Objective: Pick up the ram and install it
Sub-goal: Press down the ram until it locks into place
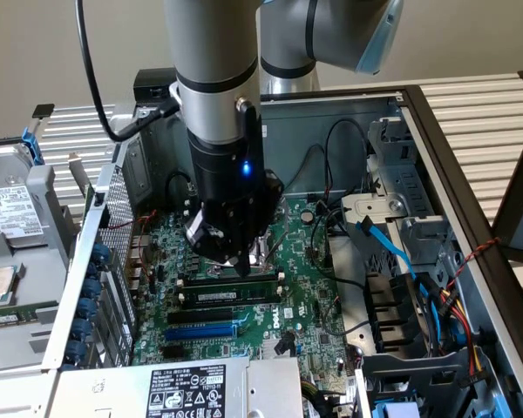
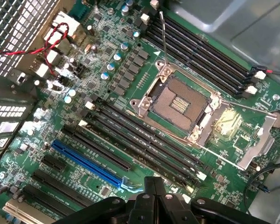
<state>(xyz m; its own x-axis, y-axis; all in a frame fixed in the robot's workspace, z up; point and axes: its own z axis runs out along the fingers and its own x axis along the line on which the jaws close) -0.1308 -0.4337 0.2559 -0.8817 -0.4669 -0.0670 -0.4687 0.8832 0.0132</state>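
The ram (image 1: 231, 296) is a thin green stick with dark chips and a small pale label. It stands on edge in one of the long black memory slots (image 2: 144, 144) on the motherboard (image 1: 305, 296), just behind the blue slot. My gripper (image 1: 241, 264) hangs directly over the slots, its tip just above and behind the ram's top edge. In the wrist view the gripper's (image 2: 151, 185) black fingers are pressed together with nothing between them.
An open CPU socket (image 2: 182, 105) with its raised metal lever lies beyond the slots. The blue expansion slot (image 1: 200, 332) and the power supply (image 1: 192, 387) sit nearer the camera. Cables and a drive bay (image 1: 401, 261) crowd the exterior view's right; case walls surround the board.
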